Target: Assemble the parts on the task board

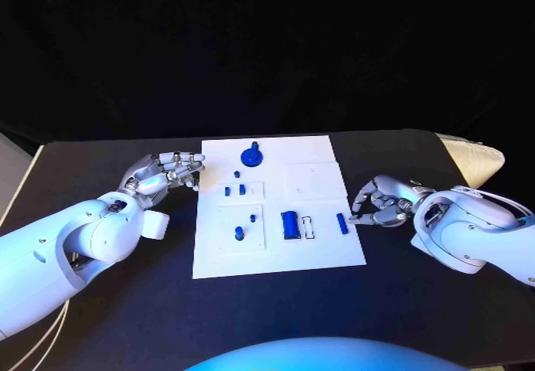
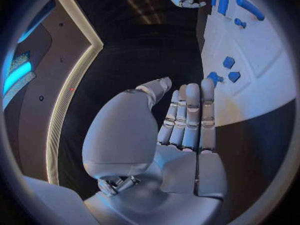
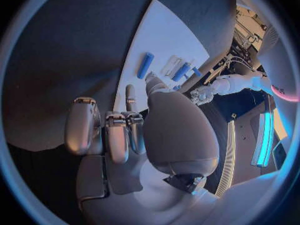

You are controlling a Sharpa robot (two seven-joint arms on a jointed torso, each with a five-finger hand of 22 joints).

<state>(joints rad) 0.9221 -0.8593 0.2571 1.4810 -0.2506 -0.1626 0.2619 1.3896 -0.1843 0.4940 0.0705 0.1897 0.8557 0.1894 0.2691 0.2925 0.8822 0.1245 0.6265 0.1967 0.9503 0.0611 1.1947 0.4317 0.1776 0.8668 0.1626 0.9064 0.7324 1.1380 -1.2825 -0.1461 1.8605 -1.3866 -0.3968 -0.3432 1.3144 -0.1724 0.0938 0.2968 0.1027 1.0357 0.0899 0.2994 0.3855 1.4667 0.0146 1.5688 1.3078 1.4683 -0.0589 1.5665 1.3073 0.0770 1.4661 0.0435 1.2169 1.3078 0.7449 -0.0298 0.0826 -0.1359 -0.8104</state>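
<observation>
The left hand (image 1: 167,171) hovers at the left edge of the task board (image 1: 323,251), beside its upper half, palm turned inward and fingers curled loosely with nothing between them. In the left wrist view the same hand (image 2: 181,120) shows its fingers held side by side and nearly straight, the thumb set apart from them, no part in its grasp; the fingertips lie just over the board's edge (image 2: 262,105).

The right hand (image 1: 381,207) moves above the right edge of the board, beside its lower half, fingers bent down toward the table. Its fingertips are close to a small blue bar (image 1: 342,224) lying near that edge; they do not pinch it, but whether they touch it cannot be told. In the right wrist view the hand (image 3: 134,130) has its fingers curled, and the long blue bar (image 3: 145,65) lies on the board beyond them.

On the board, a round blue part with a knob (image 1: 253,156) stands near the top edge. Below it are small blue pieces (image 1: 234,189) set in a raised square panel, and two more (image 1: 239,230) in the panel under that. A larger dark-blue block (image 1: 290,224) lies to the right of them, with a pale slot (image 1: 309,227) beside it
</observation>
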